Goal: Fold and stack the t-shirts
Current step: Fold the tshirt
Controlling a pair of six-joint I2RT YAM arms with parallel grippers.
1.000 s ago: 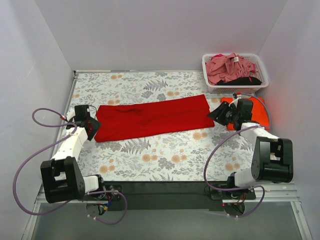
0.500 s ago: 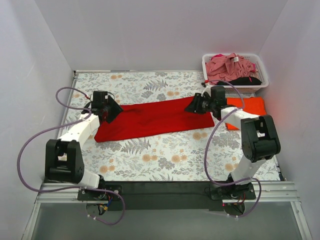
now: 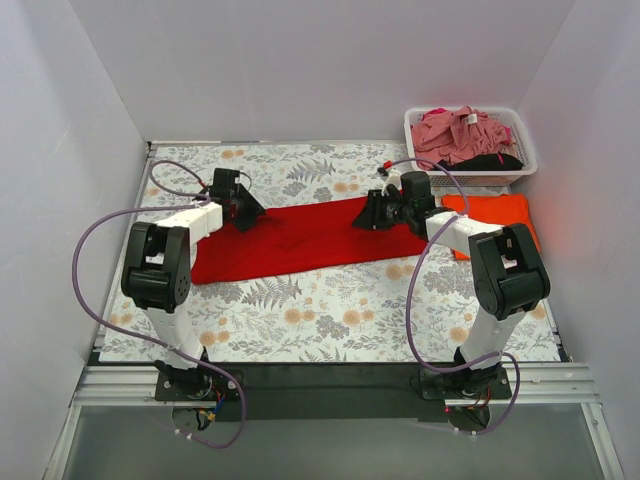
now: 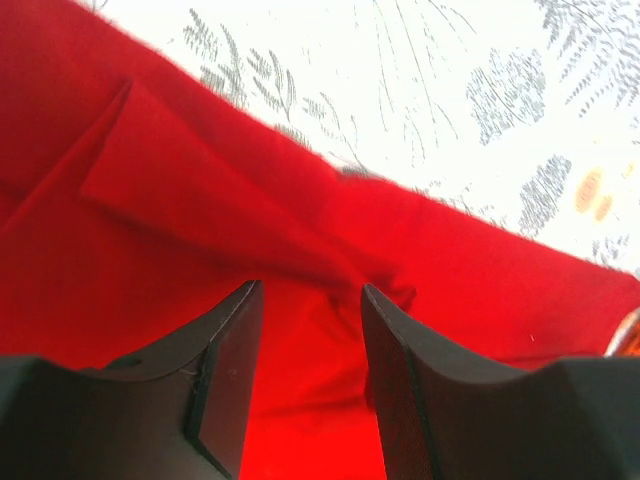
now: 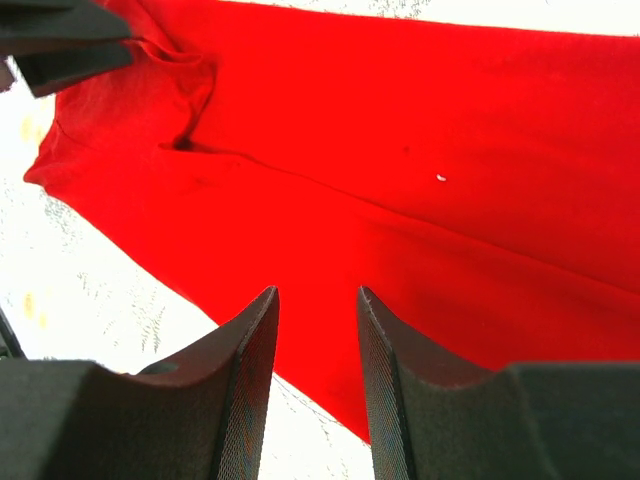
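Bright red soft-cloth t-shirt (image 3: 300,238): lies folded into a long band across the middle of the table, on the floral-print table cloth (image 3: 330,310). Flat, with a few creases near its left end.

Left tool (image 3: 250,216): at the far left corner of the red band. In the wrist view, black fingers (image 4: 225,360) stand apart, tips low over a raised fold of the red cloth. No cloth seen pinched between them.

Right tool (image 3: 368,218): at the far edge of the band, towards its right end. Fingers (image 5: 245,380) apart over flat red cloth, nothing gripped.

Bright orange t-shirt (image 3: 495,215): folded flat on the table, just right of the red one.

White plastic lattice basket (image 3: 470,178): far right corner, holding a crumpled dusty pink t-shirt (image 3: 455,135) with a black one (image 3: 490,160) in front of it.
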